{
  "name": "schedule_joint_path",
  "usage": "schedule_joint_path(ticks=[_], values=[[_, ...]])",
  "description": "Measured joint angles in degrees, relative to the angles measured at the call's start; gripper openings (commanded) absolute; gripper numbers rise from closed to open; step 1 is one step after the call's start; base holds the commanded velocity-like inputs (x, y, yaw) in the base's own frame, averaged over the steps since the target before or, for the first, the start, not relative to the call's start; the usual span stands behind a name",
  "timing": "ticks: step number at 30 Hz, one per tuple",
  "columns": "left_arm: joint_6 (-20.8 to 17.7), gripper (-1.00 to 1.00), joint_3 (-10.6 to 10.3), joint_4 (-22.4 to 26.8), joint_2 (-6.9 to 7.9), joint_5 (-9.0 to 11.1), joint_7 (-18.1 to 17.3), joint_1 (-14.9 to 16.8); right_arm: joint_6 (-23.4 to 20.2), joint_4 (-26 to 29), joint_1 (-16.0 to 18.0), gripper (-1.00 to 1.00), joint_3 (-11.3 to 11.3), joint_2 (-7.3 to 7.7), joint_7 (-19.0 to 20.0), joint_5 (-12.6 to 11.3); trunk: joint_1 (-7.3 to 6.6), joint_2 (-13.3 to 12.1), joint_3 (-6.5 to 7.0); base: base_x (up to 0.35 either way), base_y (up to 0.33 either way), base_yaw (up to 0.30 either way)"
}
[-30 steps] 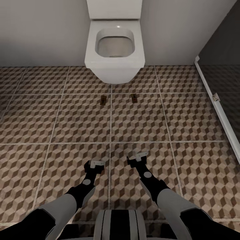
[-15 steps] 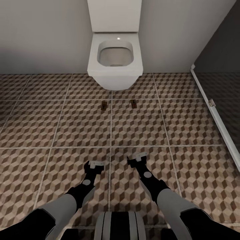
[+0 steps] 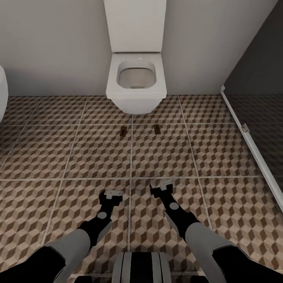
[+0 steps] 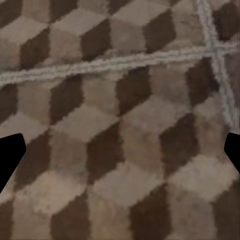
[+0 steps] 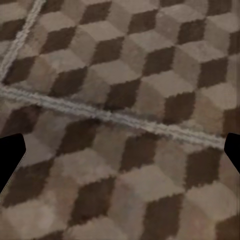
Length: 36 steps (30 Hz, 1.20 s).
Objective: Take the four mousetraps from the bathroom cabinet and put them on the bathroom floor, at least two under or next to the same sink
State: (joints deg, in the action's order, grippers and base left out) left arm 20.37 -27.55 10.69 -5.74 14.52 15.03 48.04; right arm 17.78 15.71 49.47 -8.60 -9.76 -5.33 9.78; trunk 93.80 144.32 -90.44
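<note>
Two small brown mousetraps lie flat on the cube-patterned bathroom floor (image 3: 78, 157), one (image 3: 123, 131) left of a grout line and one (image 3: 157, 128) right of it, just in front of a toilet. My left gripper (image 3: 111, 193) and right gripper (image 3: 162, 184) hang low over the tiles, well short of the traps. Both are open and empty. In the left wrist view the left gripper (image 4: 120, 160) has bare tile between its dark fingertips, and the right gripper (image 5: 120, 155) looks the same in the right wrist view. The cabinet and the sink are out of view.
A white toilet (image 3: 135, 84) stands against the grey back wall. A dark glass shower wall with a white bottom rail (image 3: 251, 145) runs along the right. A white rounded edge (image 3: 2, 94) shows at the far left.
The whole head view has shifted: toilet and traps sit lower and look smaller, and a white edge has come in at the left. The camera moved back. Arms and traps are unchanged.
</note>
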Motion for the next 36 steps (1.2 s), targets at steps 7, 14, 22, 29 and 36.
schedule_joint_path(ticks=[7, 14, 22, 29, 36], values=[[0.00, 1.00, 0.01, 0.00, 0.02, 0.00, 0.04, 0.00, 0.00, 0.00, -0.02, 1.00, 0.00, 0.00, 0.00, 0.00, 0.00, 0.00, 0.00, 0.000, 0.000, 0.000], [0.00, 1.00, 0.01, -0.03, 0.02, -0.01, -0.01, 0.00, 0.00, 0.00, -0.02, 1.00, 0.00, 0.00, 0.00, 0.00, -0.03, -0.01, 0.22, 0.000, 0.000, 0.000], [0.00, 1.00, 0.01, -0.08, 0.02, -0.01, -0.03, 0.00, 0.00, 0.00, -0.02, 1.00, 0.00, 0.00, 0.00, 0.00, -0.24, -0.12, 1.99, 0.000, 0.000, 0.000], [0.00, 1.00, 0.01, -0.21, 0.02, 0.00, -0.04, -0.09, 0.00, 0.00, -0.02, 1.00, 0.00, 0.00, 0.00, 0.00, -0.42, -0.21, 3.54, 0.000, 0.000, 0.000], [0.00, 1.00, 0.01, -0.70, 0.02, 0.00, -0.03, -0.67, 0.00, 0.00, -0.01, 1.00, 0.00, 0.03, 0.00, 0.00, -0.60, -0.31, 5.09, 0.000, 0.000, 0.000]])
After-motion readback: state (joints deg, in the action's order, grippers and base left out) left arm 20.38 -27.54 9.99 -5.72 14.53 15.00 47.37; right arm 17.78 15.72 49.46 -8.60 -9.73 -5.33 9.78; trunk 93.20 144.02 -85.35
